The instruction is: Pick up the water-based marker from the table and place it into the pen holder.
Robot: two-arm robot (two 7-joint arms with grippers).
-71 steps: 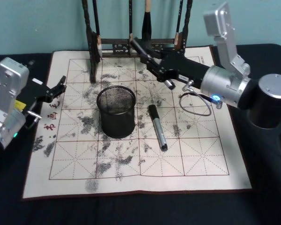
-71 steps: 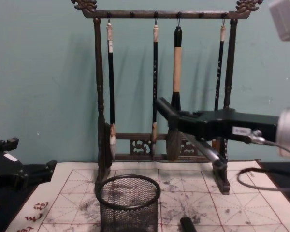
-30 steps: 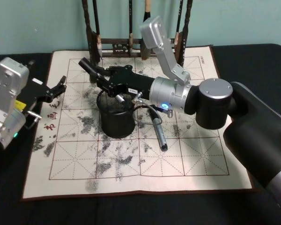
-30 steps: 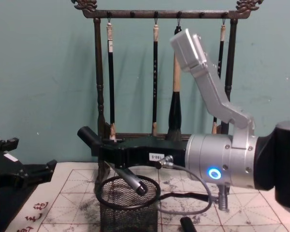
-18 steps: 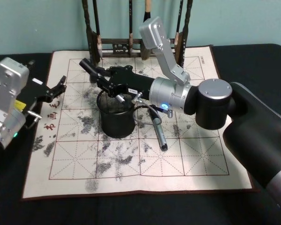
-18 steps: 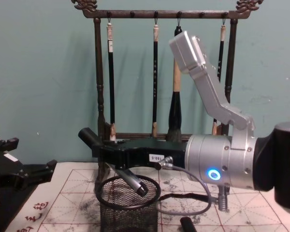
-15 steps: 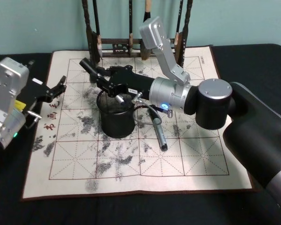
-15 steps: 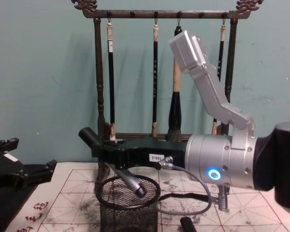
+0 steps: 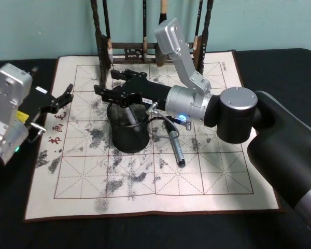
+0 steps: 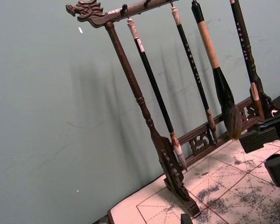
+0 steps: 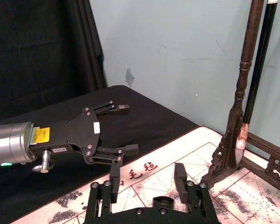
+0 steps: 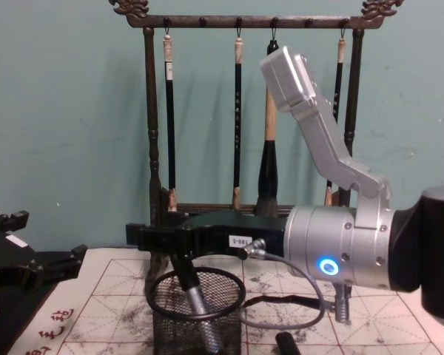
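The water-based marker [image 9: 130, 115], silver with a dark cap, stands tilted inside the pen holder [image 9: 119, 137], a black wire-mesh cup on the mat. The chest view shows the marker [image 12: 194, 299] through the pen holder's mesh [image 12: 163, 325]. My right gripper [image 9: 108, 83] hovers just above the holder's rim, open, with nothing between its fingers [image 11: 115, 179]. In the chest view the right gripper [image 12: 144, 238] sits level over the cup. My left gripper [image 9: 67, 96] rests open at the mat's left edge, and the right wrist view shows this left gripper [image 11: 117, 129] too.
A second marker [image 9: 174, 141] lies flat on the mat [image 9: 212, 171] just right of the holder. The tall wooden brush rack [image 9: 145, 49] with hanging brushes [image 12: 270, 103] stands at the mat's far edge, close behind my right arm. A cable [image 12: 281, 314] loops beneath the right wrist.
My right gripper has opened and let go of the marker. The marker has dropped from its slanted hold above the rim into the pen holder, where it leans.
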